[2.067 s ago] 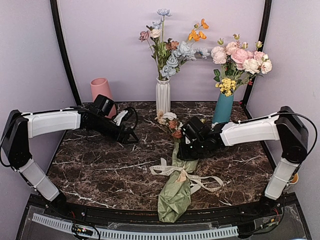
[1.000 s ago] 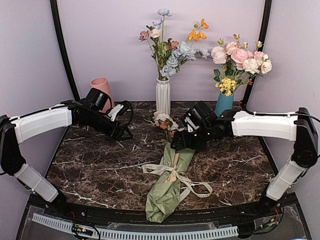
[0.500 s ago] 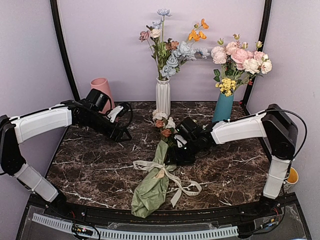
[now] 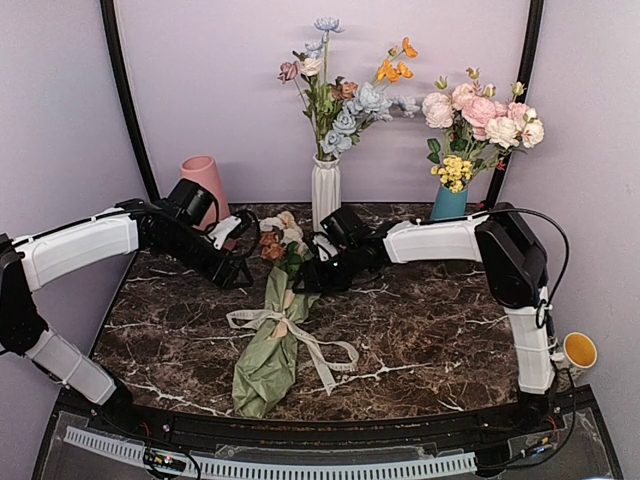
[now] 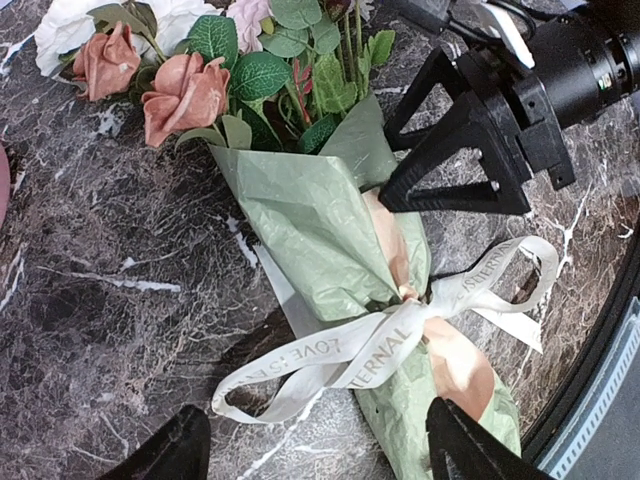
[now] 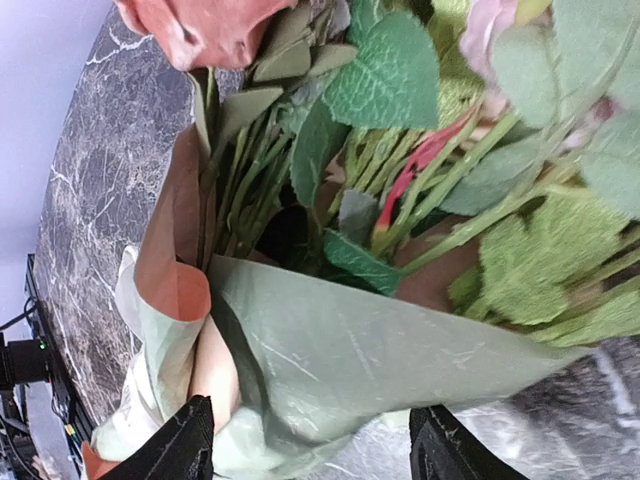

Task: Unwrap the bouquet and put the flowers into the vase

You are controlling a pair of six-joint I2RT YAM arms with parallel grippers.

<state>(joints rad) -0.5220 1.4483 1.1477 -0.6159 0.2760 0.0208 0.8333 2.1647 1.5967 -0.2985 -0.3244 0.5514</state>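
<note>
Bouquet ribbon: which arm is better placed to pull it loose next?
Probably left. The left claw, open and free, faces the ribbon bow, while the right claw is still letting go of the bouquet at the wrap's mouth.

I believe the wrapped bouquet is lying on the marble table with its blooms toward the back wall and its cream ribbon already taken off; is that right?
Not quite: the cream ribbon is still tied around the bouquet, as the left wrist view shows. The bouquet does lie on the marble table with its blooms toward the back wall.
</note>
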